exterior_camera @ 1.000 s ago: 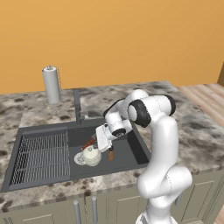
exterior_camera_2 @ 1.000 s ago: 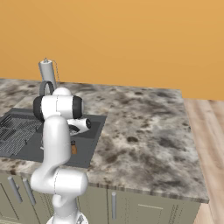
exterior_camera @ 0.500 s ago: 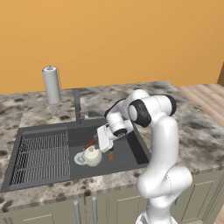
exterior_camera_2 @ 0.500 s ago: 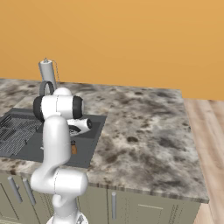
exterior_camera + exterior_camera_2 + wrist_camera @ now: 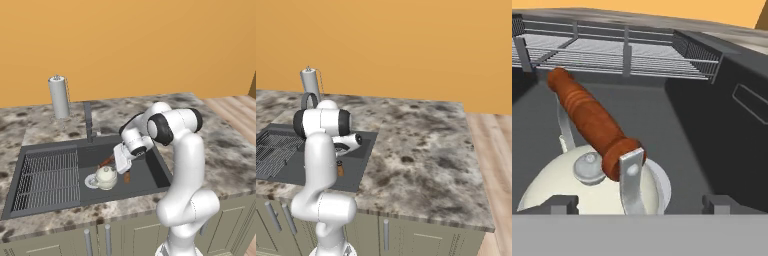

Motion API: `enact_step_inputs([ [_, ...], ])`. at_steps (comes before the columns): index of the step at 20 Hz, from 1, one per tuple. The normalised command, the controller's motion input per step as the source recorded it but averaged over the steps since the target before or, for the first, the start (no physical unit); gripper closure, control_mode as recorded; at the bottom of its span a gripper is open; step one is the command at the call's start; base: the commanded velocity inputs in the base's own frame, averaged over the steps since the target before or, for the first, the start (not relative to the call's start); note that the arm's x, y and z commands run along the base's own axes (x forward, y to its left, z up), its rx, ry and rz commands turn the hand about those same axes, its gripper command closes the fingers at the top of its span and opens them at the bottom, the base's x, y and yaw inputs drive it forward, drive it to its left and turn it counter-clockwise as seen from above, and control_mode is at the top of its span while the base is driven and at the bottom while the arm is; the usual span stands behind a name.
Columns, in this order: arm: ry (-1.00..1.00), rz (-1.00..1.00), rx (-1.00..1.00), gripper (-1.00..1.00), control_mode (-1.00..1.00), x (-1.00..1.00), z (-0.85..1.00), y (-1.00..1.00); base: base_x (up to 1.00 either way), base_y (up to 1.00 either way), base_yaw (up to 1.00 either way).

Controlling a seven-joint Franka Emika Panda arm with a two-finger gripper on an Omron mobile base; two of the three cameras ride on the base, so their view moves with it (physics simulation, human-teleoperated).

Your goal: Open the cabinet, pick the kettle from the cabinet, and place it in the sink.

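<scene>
The cream-white kettle (image 5: 105, 176) stands upright on the floor of the dark grey sink (image 5: 146, 173), just right of the ribbed rack (image 5: 47, 175). My gripper (image 5: 119, 165) hangs close above and to the right of it, open and holding nothing. In the hand view the kettle (image 5: 552, 186) lies ahead of the gripper (image 5: 639, 205), at the lower left. Its reddish-brown wooden handle piece (image 5: 592, 120) lies ahead of the spread fingertips (image 5: 562, 202) without touching them. Two shut doors with vertical grey bar handles (image 5: 97, 241) sit under the counter; I cannot tell whether they are the cabinet.
A slim dark faucet (image 5: 89, 122) rises behind the basin, and a grey paper towel roll (image 5: 59, 96) stands on the counter behind it. A small orange-brown bottle (image 5: 127, 177) stands in the sink beside the kettle. Marble counter (image 5: 421, 150) stretches to the right.
</scene>
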Motion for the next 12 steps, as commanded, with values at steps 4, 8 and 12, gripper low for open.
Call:
enact_step_inputs([
  [4,0.09,-0.01,-0.12,-1.00,-1.00,0.00,-0.06,-0.10,0.00,0.00,0.00],
  [8,0.04,-0.01,-0.13,-1.00,-1.00,0.00,-0.03,-0.08,0.00,0.00,0.00],
  [12,0.00,-0.03,-0.05,-1.00,-1.00,0.00,0.04,-0.12,0.00,0.00,0.00],
])
